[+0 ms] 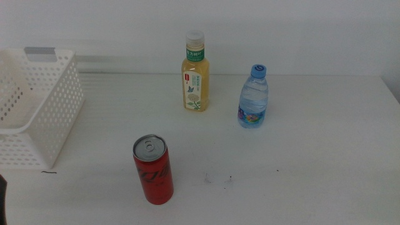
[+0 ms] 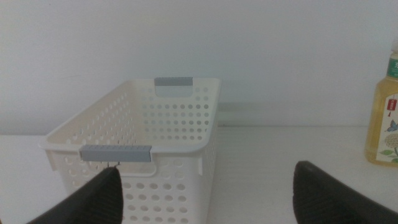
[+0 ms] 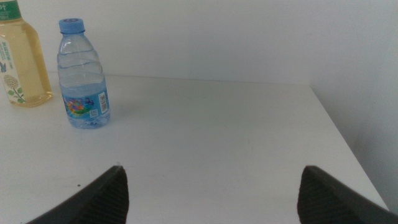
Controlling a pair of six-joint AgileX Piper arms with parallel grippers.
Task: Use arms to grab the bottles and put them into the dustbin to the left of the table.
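The yellow-drink bottle (image 1: pixel 195 74) stands upright at the back middle of the table; it also shows in the left wrist view (image 2: pixel 386 115) and the right wrist view (image 3: pixel 22 62). The small water bottle (image 1: pixel 254 97) with a blue cap stands to its right and shows in the right wrist view (image 3: pixel 84 78). The red soda can (image 1: pixel 153 169) stands upright near the front. The white dustbin (image 1: pixel 34 109) sits at the left, empty in the left wrist view (image 2: pixel 149 146). My left gripper (image 2: pixel 208 196) is open, facing the dustbin. My right gripper (image 3: pixel 211 196) is open, back from the water bottle.
The white table (image 1: pixel 300 162) has a few dark specks near the front middle. Its right edge shows in the right wrist view (image 3: pixel 339 134). A white wall stands behind the table.
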